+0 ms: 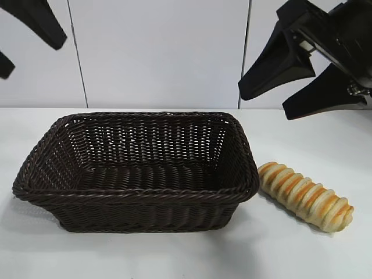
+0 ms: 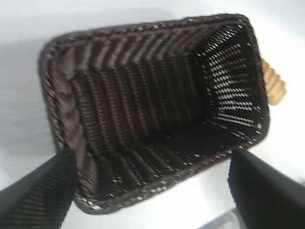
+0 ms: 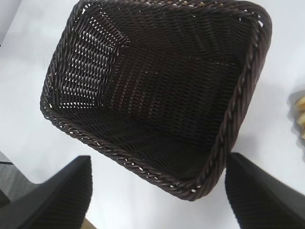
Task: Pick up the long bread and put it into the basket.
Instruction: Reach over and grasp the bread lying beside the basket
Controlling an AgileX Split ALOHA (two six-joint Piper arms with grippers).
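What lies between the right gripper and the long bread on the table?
Nothing: in the exterior view the right gripper hangs open in the air above the long bread, with only bare white table between them.

No text, label, brand, number or sign can be read anywhere; the blurred left wrist view may hide some.
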